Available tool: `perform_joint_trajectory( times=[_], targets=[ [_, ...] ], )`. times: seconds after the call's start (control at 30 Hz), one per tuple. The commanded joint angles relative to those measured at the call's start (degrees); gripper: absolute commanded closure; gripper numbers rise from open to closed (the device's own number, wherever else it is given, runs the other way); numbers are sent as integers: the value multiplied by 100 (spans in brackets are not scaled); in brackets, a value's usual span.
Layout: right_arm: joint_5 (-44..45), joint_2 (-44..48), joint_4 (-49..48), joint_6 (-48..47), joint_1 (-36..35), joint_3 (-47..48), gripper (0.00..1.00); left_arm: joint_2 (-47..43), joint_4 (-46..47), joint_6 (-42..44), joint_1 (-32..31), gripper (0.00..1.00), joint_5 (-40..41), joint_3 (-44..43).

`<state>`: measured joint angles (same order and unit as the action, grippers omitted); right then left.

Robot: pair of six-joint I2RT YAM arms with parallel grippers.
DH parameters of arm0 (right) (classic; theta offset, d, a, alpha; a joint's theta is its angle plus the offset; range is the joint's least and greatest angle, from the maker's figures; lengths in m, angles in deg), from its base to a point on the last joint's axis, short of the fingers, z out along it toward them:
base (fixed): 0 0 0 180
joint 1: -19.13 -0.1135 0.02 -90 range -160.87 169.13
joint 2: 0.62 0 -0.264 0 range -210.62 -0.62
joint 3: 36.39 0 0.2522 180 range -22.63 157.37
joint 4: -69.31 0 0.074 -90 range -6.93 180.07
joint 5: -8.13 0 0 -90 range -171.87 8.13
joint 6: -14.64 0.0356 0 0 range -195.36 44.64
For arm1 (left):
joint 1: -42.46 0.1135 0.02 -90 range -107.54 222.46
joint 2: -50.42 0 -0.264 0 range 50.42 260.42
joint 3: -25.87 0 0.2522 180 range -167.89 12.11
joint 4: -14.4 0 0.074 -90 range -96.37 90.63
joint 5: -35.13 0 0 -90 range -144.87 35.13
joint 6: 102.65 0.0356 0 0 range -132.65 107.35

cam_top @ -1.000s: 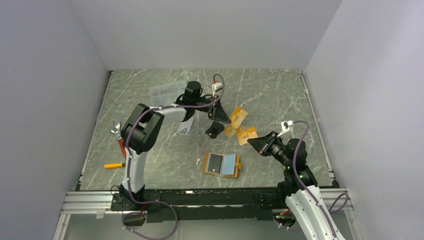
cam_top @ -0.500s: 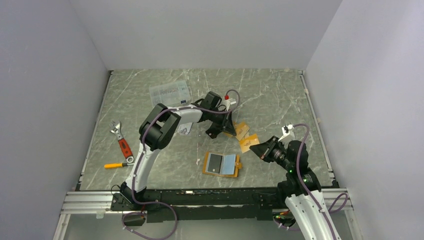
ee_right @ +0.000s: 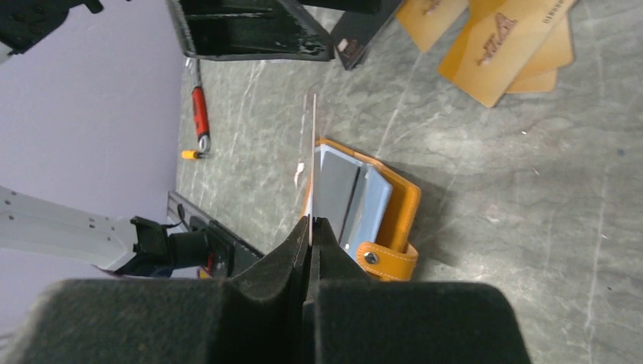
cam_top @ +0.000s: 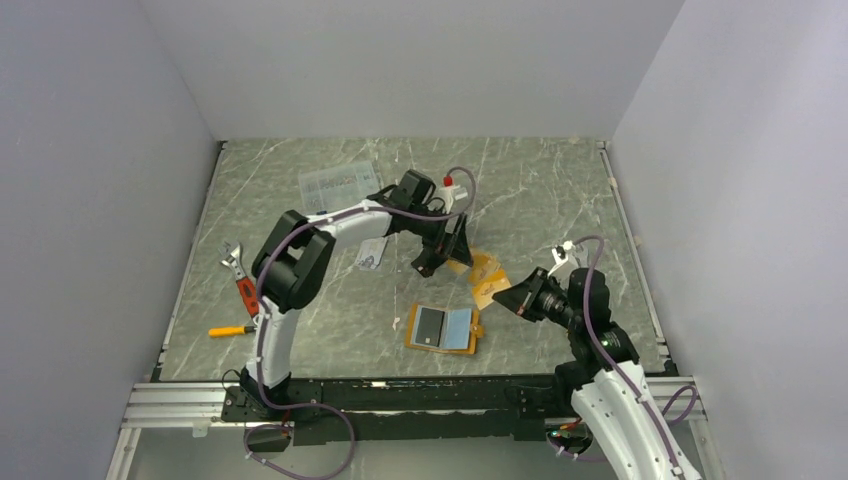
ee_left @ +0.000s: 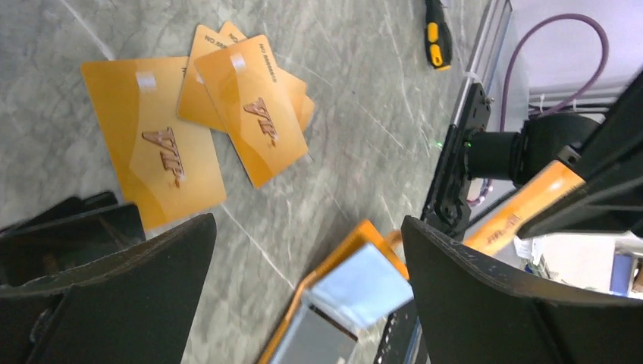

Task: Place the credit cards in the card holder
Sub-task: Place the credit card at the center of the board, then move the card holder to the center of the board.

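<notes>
The card holder (cam_top: pixel 445 328) lies open near the table's front, orange (ee_right: pixel 394 205) with a pale blue-grey inside. My right gripper (cam_top: pixel 512 298) is shut on an orange credit card (ee_right: pixel 313 152), which is seen edge-on just above the holder's left half. My left gripper (cam_top: pixel 445 250) hangs open with nothing between its fingers (ee_left: pixel 307 296). Four more orange cards (ee_left: pixel 163 152) lie overlapped beside it (cam_top: pixel 485 265). A black card (ee_right: pixel 355 44) lies under the left fingers. A whitish card (cam_top: pixel 370 253) lies further left.
A clear plastic compartment box (cam_top: pixel 340 183) stands at the back left. A red-handled wrench (cam_top: pixel 243 285) and a yellow-and-black screwdriver (cam_top: pixel 228 330) lie along the left side. The metal rail (cam_top: pixel 400 395) runs along the near edge.
My left gripper moved down to the orange cards and opened, letting go of the black card. My right gripper carried its orange card a little left toward the holder.
</notes>
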<state>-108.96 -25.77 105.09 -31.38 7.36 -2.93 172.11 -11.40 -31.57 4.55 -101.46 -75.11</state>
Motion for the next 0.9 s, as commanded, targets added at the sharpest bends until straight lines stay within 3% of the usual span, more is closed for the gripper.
perform_joint_trajectory(
  times=[0.0,0.1,0.2,0.23,0.3,0.47,0.87],
  targets=[
    [-691,-347,-734,-209,8,467,100,-1048,-356,517,167,1,-371,72],
    [-1373,-701,-1310,-176,8,606,100,-1545,-184,395,316,2,-1049,362],
    [-1942,-1046,-2082,115,8,565,100,-2099,-81,225,403,19,-1667,556],
    [-2204,-1108,-2855,407,4,400,100,-2304,-574,509,411,23,-1799,442],
    [-2570,-1213,-3990,1004,-41,157,100,-2553,-1754,1354,404,20,-1834,28],
    [-2956,-1575,-4380,853,-345,596,100,-2983,-2911,2382,428,13,-1883,-21],
    [-2898,-2013,-3960,337,-919,1349,100,-3344,-2508,1978,425,27,-2146,514]
  ],
)
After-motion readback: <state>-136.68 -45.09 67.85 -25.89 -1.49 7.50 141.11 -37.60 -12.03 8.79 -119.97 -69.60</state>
